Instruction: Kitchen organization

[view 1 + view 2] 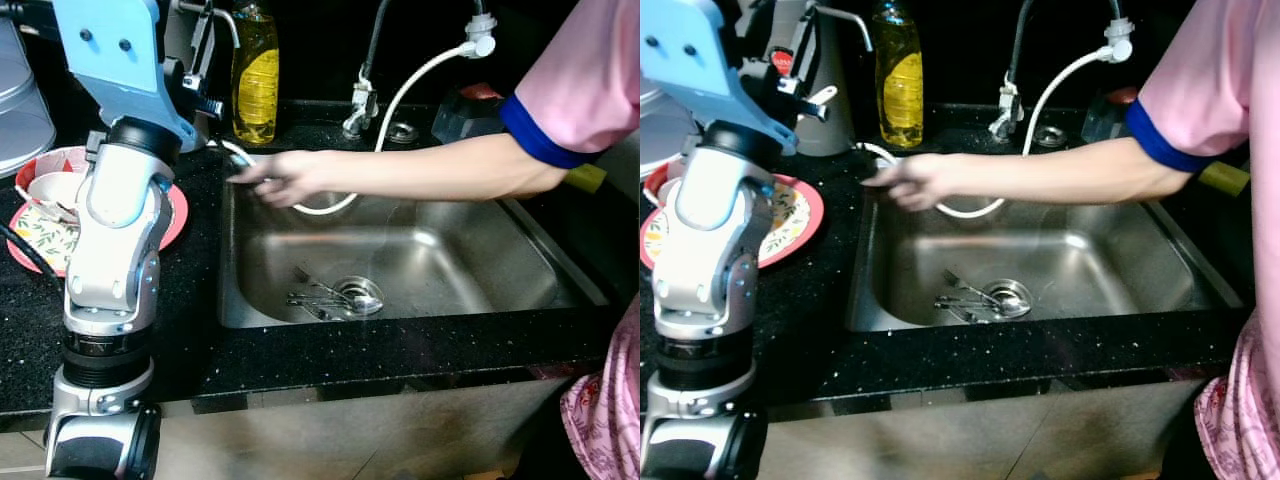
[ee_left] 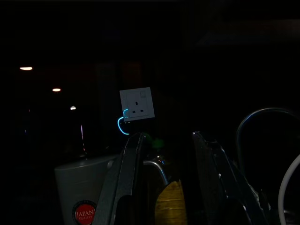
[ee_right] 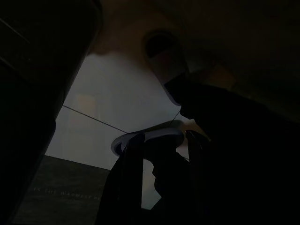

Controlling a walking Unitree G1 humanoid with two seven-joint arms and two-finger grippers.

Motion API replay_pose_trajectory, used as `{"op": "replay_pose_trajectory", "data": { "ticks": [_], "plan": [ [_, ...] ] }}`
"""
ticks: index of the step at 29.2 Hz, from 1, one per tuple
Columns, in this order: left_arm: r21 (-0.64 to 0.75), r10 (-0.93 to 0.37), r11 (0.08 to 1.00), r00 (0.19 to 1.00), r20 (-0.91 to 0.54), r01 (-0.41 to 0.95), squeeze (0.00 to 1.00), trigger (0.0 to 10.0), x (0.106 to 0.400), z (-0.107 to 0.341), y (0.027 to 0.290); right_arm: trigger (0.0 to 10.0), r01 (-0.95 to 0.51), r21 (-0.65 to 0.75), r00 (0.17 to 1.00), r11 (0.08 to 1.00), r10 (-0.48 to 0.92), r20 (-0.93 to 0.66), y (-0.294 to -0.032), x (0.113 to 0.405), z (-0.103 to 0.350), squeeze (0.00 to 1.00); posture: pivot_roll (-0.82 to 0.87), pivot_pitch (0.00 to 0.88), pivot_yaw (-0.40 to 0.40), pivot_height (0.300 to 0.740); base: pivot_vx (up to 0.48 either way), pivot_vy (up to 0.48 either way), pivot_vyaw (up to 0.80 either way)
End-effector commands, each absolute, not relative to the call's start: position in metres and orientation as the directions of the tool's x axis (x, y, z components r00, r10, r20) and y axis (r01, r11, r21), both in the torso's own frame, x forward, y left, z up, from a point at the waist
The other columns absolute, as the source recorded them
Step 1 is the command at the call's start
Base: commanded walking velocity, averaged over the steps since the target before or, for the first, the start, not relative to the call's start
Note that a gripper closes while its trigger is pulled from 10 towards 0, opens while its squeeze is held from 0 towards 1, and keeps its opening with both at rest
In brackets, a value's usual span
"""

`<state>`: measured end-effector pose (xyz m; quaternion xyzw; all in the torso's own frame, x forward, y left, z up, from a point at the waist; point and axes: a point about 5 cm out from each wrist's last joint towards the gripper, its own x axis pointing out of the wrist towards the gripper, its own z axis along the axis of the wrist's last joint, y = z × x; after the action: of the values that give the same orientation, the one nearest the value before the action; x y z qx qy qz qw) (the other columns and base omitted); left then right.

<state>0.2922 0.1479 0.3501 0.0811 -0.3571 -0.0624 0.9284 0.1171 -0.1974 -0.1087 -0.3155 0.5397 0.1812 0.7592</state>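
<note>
Cutlery (image 1: 325, 298) lies heaped at the sink (image 1: 500, 290) drain: thin, wet, slippery steel, best pinched by the handles. A person's hand (image 1: 285, 178) reaches over the sink's far-left corner. The left gripper (image 2: 164, 187), raised left of the sink, gapes empty; the right gripper (image 3: 161, 183) likewise parted.

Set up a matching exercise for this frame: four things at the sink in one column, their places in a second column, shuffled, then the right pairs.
Things:
1. cutlery
2. yellow soap bottle
3. patterned plate
4. person's hand

Places:
A. on the black counter left of the sink
B. at the sink's back left corner, above the white hose
C. at the bottom of the sink, by the drain
D. upright on the counter behind the sink, left of the tap

Pairs: 1-C, 2-D, 3-A, 4-B
</note>
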Motion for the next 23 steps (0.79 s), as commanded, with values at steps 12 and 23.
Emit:
{"op": "replay_pose_trajectory", "data": {
  "ticks": [12, 23],
  "plan": [
    [0.195, -0.183, 0.978, 0.739, 0.648, 0.071, 0.00, 10.0, 0.2934, 0.3471, 0.1450, 10.0, -0.614, -0.274, 0.341, 0.740, -0.065, -0.938, -0.1976, 0.1152, -0.1092, 0.00, 0.23, 0.000, -0.050, 0.740, 0.000, 0.000, 0.00],
    [0.195, -0.183, 0.978, 0.739, 0.649, 0.070, 0.00, 10.0, 0.2933, 0.3471, 0.1453, 10.0, -0.613, -0.273, 0.340, 0.741, -0.064, -0.938, -0.1971, 0.1148, -0.1094, 0.00, 0.23, 0.000, -0.049, 0.740, 0.000, 0.000, 0.00]
  ]
}}
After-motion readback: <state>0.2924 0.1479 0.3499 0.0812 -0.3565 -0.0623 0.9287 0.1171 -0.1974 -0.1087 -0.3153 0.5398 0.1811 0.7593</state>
